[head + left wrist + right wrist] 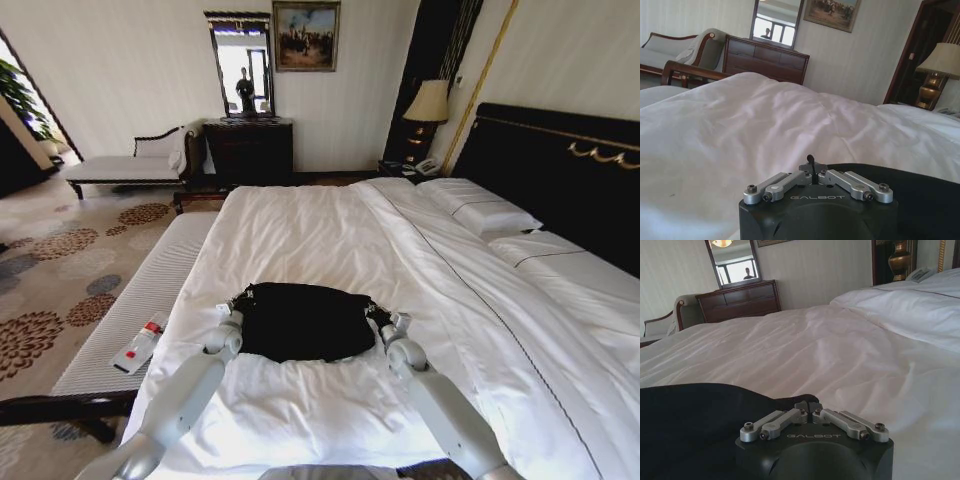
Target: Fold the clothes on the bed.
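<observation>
A dark dresser (248, 150) under a mirror (241, 66) (framed painting (305, 36) beside), lamp (429, 102) at right

Hotel-style bedroom: big white bed (330, 240), dark headboard (560, 170), bedside lamp (430, 102), dresser (248, 150), mirror (243, 65)

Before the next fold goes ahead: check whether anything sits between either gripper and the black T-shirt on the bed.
Nothing visible does. The left gripper and right gripper are already shut on opposite edges of the black T-shirt, which lies on the bed. The white bedding around it carries no other objects.
</observation>
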Motion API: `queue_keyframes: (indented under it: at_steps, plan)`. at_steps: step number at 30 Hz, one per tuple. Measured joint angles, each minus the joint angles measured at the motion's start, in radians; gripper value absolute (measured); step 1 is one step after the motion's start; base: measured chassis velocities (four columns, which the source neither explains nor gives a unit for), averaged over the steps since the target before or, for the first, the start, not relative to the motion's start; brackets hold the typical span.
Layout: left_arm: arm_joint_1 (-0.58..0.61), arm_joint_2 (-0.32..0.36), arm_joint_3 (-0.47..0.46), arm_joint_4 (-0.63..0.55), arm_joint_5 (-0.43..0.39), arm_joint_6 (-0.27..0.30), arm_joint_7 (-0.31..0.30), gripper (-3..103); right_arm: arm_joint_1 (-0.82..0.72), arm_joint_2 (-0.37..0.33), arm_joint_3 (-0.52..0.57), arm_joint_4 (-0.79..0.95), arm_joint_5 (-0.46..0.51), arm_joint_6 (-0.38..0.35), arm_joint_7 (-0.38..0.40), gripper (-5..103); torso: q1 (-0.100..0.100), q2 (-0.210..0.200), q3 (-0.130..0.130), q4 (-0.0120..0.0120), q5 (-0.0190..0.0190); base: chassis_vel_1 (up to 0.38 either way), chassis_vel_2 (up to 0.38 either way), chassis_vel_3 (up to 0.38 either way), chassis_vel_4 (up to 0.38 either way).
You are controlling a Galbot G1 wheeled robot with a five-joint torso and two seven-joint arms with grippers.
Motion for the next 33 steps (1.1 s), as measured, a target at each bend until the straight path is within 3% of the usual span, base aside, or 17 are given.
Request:
queue_keyframes:
  at_steps: [10, 16, 26, 33]
  plan:
    - [0.122, 0.032, -0.056, -0.079, 0.036, -0.041, 0.015, 0, -0.157, -0.037, 0.049, 0.107, -0.135, 0.071, -0.009, 0, 0.0, 0.0, 0.0, 0.0001, -0.0001, 0.0, 0.0, 0.0, 0.0]
    - [0.172, 0.046, -0.06, -0.124, 0.051, -0.047, 0.014, 0, -0.253, -0.008, 0.059, 0.131, -0.193, 0.103, -0.02, 0, 0.0, 0.0, 0.0, -0.0003, 0.0002, 0.0, 0.0, 0.0, 0.0]
    - [0.312, 0.027, -0.112, -0.195, 0.112, -0.066, 0.012, 0, -0.304, 0.011, 0.065, 0.155, -0.218, 0.111, -0.021, 0, 0.0, 0.0, 0.0, 0.0, 0.0, 0.0, 0.0, 0.0, 0.0]
    - [0.337, 0.031, -0.127, -0.194, 0.124, -0.074, 0.008, 0, -0.323, 0.011, 0.078, 0.18, -0.223, 0.112, -0.019, 0, 0.0, 0.0, 0.0, 0.0001, 0.0, 0.0, 0.0, 0.0, 0.0]
